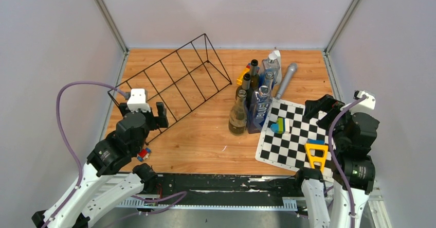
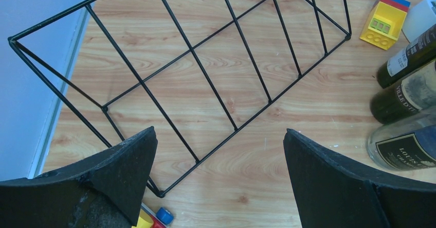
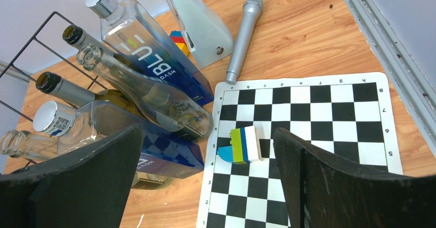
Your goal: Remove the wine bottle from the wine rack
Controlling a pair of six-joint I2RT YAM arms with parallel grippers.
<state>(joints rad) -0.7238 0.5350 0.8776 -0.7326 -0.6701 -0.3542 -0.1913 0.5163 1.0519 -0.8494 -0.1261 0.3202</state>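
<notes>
Wine rack (image 1: pixel 172 81) diagonal, near-left to far-right; left end effector (image 2: pixel 220 133), right end effector (image 3: pixel 208 130) spread wide, empty

Blue bottle (image 3: pixel 149 58) reads "BLU DASH", clear bottle (image 2: pixel 406 151) label "LOUIS", chessboard (image 3: pixel 334 115) edge "5" to "8".

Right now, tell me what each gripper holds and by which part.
Nothing is held. The left gripper hangs open by the wine rack, and the right gripper hangs open by the chessboard.
</notes>
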